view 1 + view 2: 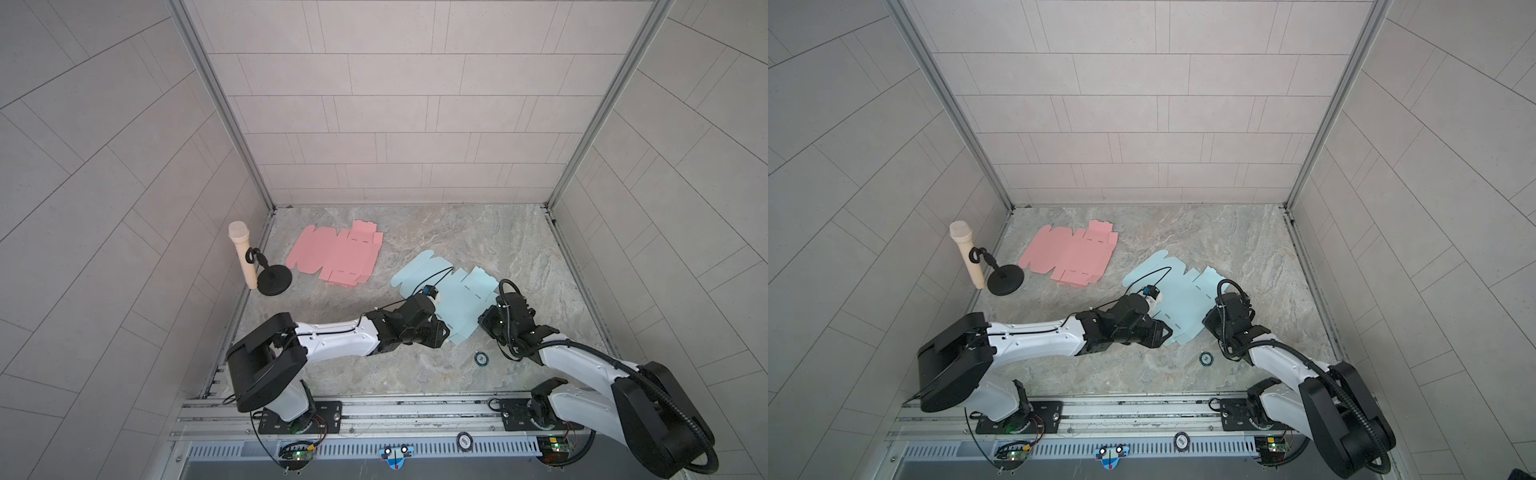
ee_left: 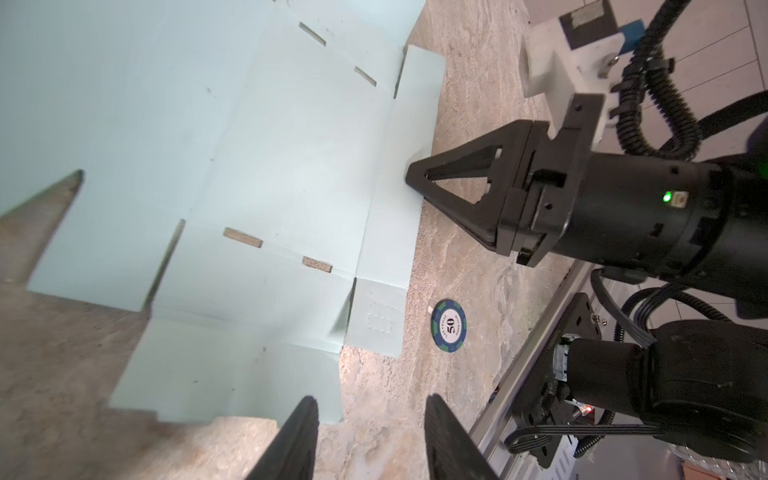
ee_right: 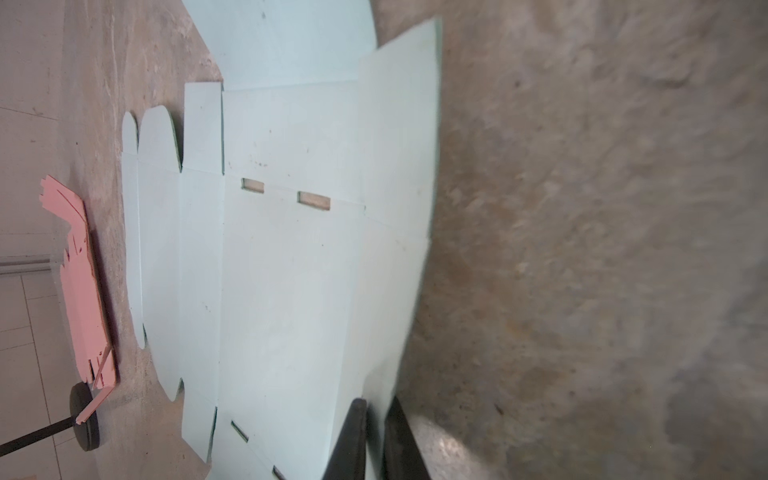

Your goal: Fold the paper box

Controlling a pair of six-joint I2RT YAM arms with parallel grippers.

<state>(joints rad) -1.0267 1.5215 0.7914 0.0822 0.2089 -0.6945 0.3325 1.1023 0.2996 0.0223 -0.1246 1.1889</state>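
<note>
Our right gripper [image 3: 376, 403] pinches the blue box blank [image 1: 461, 307] by its right flap [image 2: 401, 158], starting a first fold, we judge; our left gripper [image 2: 371, 399] hovers spread. Next we'd swing it upright.

Past the far side of the blue box blank [image 1: 457, 311] it's bare marble table [image 1: 478, 237] right up to the back wall, and off to its right too, so loads of room to come in there. Left of it and further back the pink blank [image 1: 336, 257] lies flat, and beyond that the mic stand [image 1: 272, 280] is the only tall thing around. The near side is the crowded bit: the left gripper [image 2: 372, 399] and right gripper [image 2: 413, 176] both sit at that edge, with a poker chip [image 1: 481, 357] just off the near corner.
</note>
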